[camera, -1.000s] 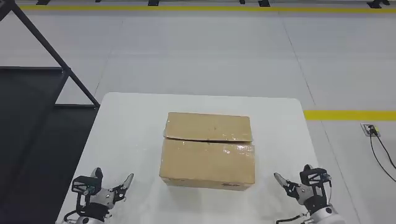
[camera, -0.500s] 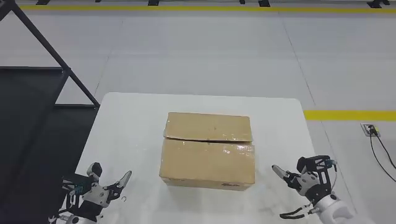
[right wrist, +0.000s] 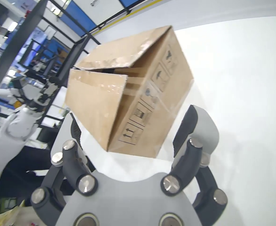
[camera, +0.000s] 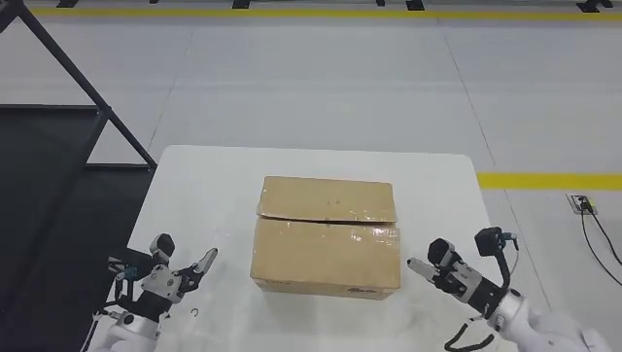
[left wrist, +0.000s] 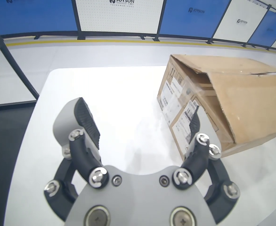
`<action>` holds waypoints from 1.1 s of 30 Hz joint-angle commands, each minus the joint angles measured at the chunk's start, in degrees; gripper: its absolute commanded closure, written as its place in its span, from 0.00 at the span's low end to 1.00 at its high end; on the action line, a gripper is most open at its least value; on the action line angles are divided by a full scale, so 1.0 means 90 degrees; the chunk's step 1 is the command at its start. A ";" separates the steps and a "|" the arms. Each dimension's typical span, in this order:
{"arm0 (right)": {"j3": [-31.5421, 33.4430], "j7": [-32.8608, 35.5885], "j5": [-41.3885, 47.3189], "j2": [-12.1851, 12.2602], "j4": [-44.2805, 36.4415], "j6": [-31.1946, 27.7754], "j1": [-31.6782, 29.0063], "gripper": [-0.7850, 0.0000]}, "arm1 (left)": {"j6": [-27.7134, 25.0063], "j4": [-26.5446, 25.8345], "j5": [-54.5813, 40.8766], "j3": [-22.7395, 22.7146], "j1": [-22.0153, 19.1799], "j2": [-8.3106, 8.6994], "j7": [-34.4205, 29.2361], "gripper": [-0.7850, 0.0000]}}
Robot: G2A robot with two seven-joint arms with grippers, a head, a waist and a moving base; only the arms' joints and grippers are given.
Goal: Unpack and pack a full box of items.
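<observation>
Brown rectangular cardboard box [camera: 328,238] on the white counter [camera: 214,187], between my left jaws and right jaws, both released. Likely heavy, stiff; I'd pinch the loose top flap's edge.

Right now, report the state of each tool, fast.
Left tool: open, holding nothing, beside the box.
Right tool: open, holding nothing.
</observation>
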 commanded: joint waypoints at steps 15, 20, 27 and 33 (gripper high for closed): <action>-0.0115 0.0535 0.1062 0.0042 0.0549 0.0440 0.0619 0.00 | -0.0131 0.0018 -0.0476 0.0018 -0.0054 0.0003 -0.0530 0.00; -0.0571 -0.0269 0.0887 -0.0031 0.0603 0.1023 0.0862 0.00 | 0.0299 -0.0067 -0.1090 0.0097 -0.0343 -0.0028 -0.0978 0.00; -0.0810 0.0863 0.2267 -0.0008 0.1316 0.0458 0.1482 0.00 | 0.0120 -0.0168 -0.1522 0.0054 -0.0426 -0.0027 -0.1141 0.00; -0.0826 0.1530 0.3239 0.0026 0.1678 0.0057 0.1720 0.00 | -0.0034 -0.0071 -0.1759 0.0084 -0.0465 -0.0033 -0.1106 0.00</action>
